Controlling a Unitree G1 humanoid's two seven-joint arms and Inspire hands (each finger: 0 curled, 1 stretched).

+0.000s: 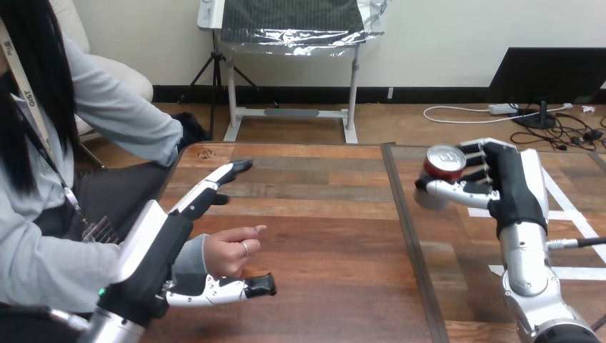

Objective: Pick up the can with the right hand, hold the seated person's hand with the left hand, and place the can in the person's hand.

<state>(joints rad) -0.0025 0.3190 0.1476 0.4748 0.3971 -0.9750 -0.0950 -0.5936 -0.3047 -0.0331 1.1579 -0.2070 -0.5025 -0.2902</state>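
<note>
The right robot hand (pixel 511 189) grips the can (pixel 441 166) at three o'clock; the left robot hand (pixel 168 250), open around the person's hand (pixel 232 250) at eight o'clock, should close gently before the can crosses.

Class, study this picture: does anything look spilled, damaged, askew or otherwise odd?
Nothing is spilled or damaged. The can, gripped in the right hand above the table, leans slightly rather than standing upright. The person's hand sits between the straight fingers and the thumb of the left hand, not clasped.
</note>
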